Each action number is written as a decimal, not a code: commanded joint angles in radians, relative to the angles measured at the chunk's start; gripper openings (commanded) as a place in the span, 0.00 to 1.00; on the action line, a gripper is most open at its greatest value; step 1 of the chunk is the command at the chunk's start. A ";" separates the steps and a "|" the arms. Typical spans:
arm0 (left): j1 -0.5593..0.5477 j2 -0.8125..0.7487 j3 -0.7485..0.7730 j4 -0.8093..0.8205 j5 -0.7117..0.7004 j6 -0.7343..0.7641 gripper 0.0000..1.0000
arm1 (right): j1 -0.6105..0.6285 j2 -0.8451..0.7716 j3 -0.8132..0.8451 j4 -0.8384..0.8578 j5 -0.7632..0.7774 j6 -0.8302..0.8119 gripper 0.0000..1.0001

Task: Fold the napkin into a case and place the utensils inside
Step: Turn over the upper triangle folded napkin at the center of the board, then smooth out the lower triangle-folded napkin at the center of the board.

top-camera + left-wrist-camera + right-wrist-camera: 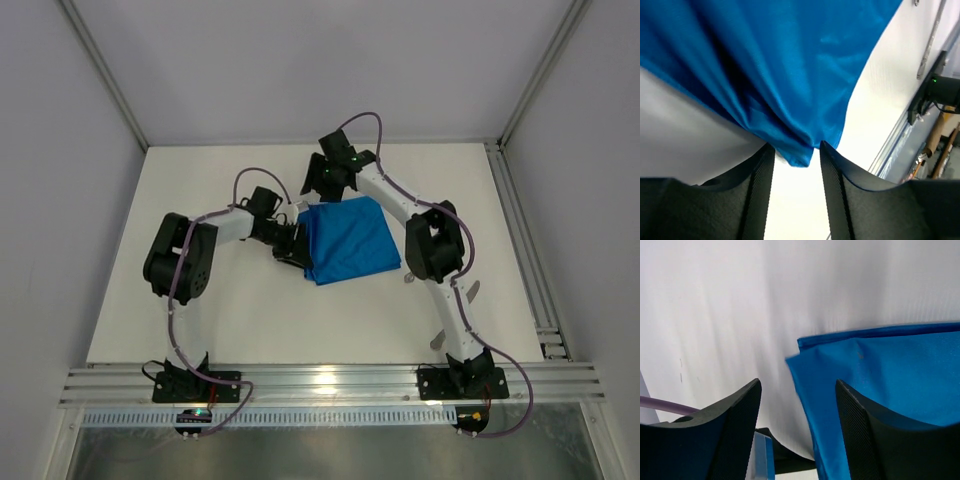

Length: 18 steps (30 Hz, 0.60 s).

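Nearest the arm bases, the left end effector (297, 250) sits low at the near-left corner of the bright blue, plain soft cloth napkin (350, 240). In its wrist view the ribbed black fingers (760, 185) stand apart. The cloth's corner tip dips into the gap between them but is not pinched, so this end effector is released.

The napkin lies flat at the middle of the white desk (220, 320). It is a folded, slightly skewed, nearly square patch, not yet the narrow case, and it has no marked long axis.

Farther back, the right end effector (320, 190) is at the napkin's far-left corner. Its jaws are wide apart and hold nothing, and the cloth runs past its right finger.

Both end effectors line the same left edge, and the cloth spreads to their right. The left arm is the nearer. A further fold of that edge rightward would probably leave a strip running near to far.
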 commanded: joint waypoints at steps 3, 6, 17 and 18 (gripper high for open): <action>0.033 -0.072 -0.029 -0.089 -0.210 0.082 0.47 | 0.005 -0.138 0.028 0.049 0.017 -0.020 0.67; 0.037 -0.107 -0.035 -0.110 -0.245 0.095 0.50 | 0.002 -0.169 0.029 0.009 0.037 -0.054 0.68; -0.120 -0.292 -0.029 -0.221 -0.463 0.265 0.36 | -0.095 -0.609 -0.662 0.089 0.166 -0.160 0.52; -0.154 -0.294 -0.032 -0.219 -0.488 0.276 0.36 | -0.121 -0.636 -0.704 0.092 0.170 -0.163 0.49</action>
